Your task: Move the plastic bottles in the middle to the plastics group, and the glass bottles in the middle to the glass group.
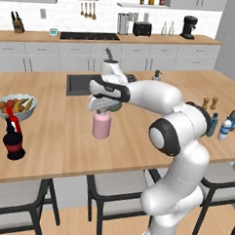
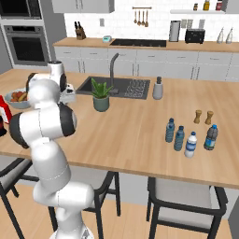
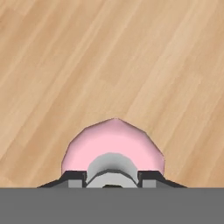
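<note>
The squat pale-pink glass bottle [image 1: 101, 127] stands upright near the middle of the wooden island, its base apparently on the wood. My gripper [image 1: 103, 112] comes down on it from above. In the hand view the pink bottle [image 3: 113, 142] sits right under the hand, and the two dark fingertips [image 3: 72, 177] press either side of its grey stopper. The glass group, a black round-bellied bottle and a red bottle behind it, stands at the counter's left. The plastics group [image 2: 179, 138] is a cluster of small blue-capped bottles at the right, among them a white one with a blue band [image 2: 191, 144].
A fruit bowl [image 1: 15, 107] sits just behind the black bottle. Two brown shakers [image 2: 203, 116] stand behind the plastic cluster. A sink [image 1: 79, 83], a potted plant [image 2: 101, 95] and a soap dispenser [image 2: 158, 88] line the far side. Stools [image 1: 121, 183] stand below the near edge.
</note>
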